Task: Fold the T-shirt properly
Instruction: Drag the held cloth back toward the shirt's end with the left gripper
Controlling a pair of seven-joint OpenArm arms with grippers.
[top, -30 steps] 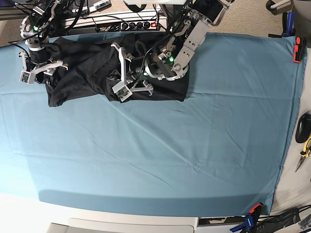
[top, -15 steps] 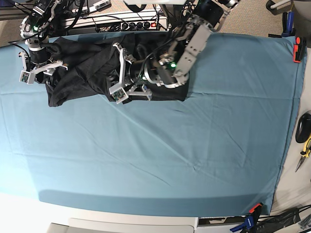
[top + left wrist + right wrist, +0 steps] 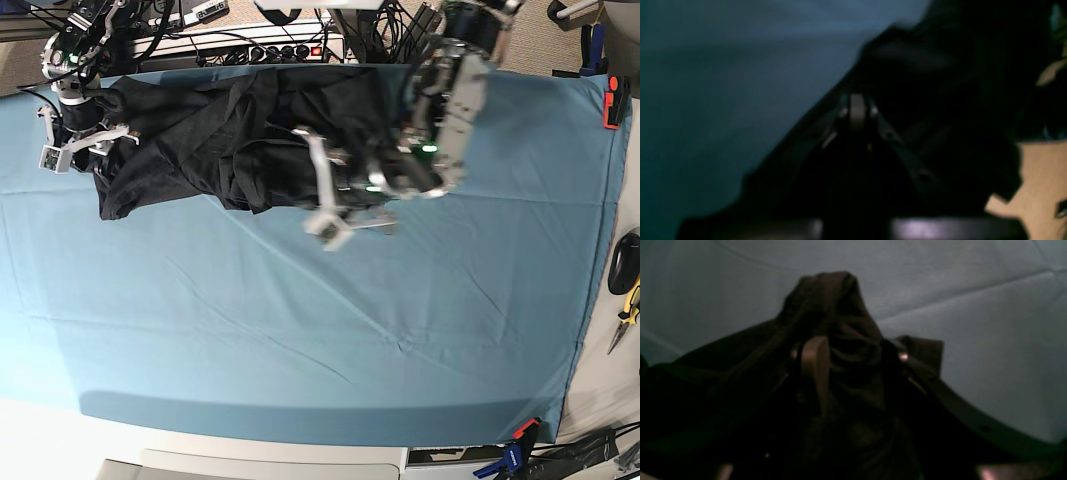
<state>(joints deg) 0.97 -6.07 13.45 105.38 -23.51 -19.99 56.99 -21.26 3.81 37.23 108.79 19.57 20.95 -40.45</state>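
Note:
The black T-shirt point(image 3: 190, 130) lies crumpled at the far left of the table. My left gripper point(image 3: 372, 222) sits at the shirt's right front edge. In the left wrist view, the left gripper point(image 3: 857, 100) has its fingers pressed together, shut on nothing, above the T-shirt point(image 3: 940, 83), which lies on the table below. My right gripper point(image 3: 100, 140) is at the shirt's left end. In the right wrist view, the right gripper point(image 3: 857, 350) is part open over the T-shirt point(image 3: 840, 306), holding nothing.
A teal table cloth point(image 3: 300, 330) covers the table. A power strip point(image 3: 260, 50) and cables run behind the far edge. A red clamp point(image 3: 612, 100) and a blue clamp point(image 3: 515, 455) hold the cloth. Hand tools point(image 3: 628, 300) lie off the right edge.
My left arm has swung right and toward the table's front, leaving the shirt where it was; the shirt's middle is unchanged. The right arm has stayed put.

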